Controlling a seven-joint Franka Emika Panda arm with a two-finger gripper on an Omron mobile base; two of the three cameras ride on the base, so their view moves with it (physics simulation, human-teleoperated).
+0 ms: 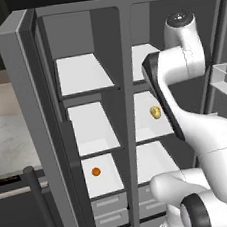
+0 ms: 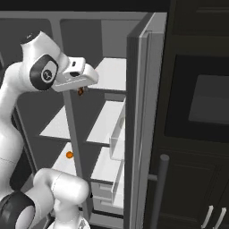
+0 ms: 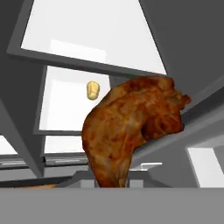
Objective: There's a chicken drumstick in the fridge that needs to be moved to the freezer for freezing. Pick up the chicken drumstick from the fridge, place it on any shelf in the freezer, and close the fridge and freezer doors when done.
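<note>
White shelves of the fridge [image 1: 160, 130] carry a yellow-tan oval [image 1: 155, 112]; the freezer [image 1: 94, 128] holds an orange ball [image 1: 96, 171]. Pinching gripper [image 2: 81, 91] grips the lumpy, glistening chicken drumstick [image 3: 131, 129].

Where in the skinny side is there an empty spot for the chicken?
In the narrow grey freezer, the top white shelf and middle white shelf are bare from side wall to grey divider. The bottom white shelf carries a small orange ball near its left side, so it is more crowded.

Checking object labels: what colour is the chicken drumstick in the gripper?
Mottled reddish-brown with orange patches; the chicken drumstick shows best in the hand view.
</note>
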